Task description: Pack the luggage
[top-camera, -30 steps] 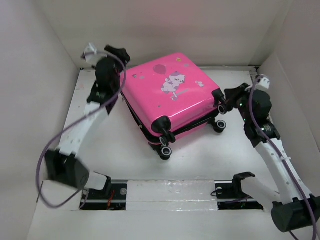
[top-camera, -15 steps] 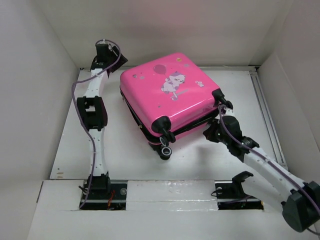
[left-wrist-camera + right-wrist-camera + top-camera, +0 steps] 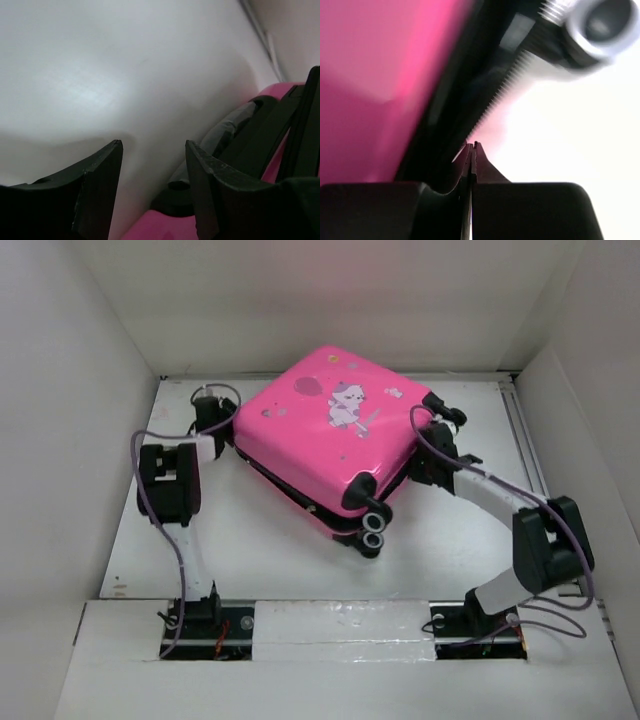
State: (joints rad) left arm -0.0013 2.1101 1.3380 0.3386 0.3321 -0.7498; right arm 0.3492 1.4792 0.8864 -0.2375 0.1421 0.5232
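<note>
As the luggage [image 3: 330, 440] lies flat on the worktop [image 3: 260, 570] with its printed lid up, its long axis runs on a diagonal from the far left to the near right. The wheels [image 3: 372, 525] are at the near-right end. Both arms are folded low beside it, one at each end.

The right claw [image 3: 471, 150] is at the wheeled end, and its fingers are pressed together with nothing visible between them. Its tip is just beside the zipper teeth [image 3: 505, 90] of the dark seam, and the pink shell is to its left. I judge this arm to be the nearer one for work on the zipper.

The left claw [image 3: 152, 170] is at the opposite, far-left corner. Its fingers are apart and empty, with worktop and the edge of the case between them, and the seam of the case is just to its right. From there it could brace the shell, in my view.
</note>
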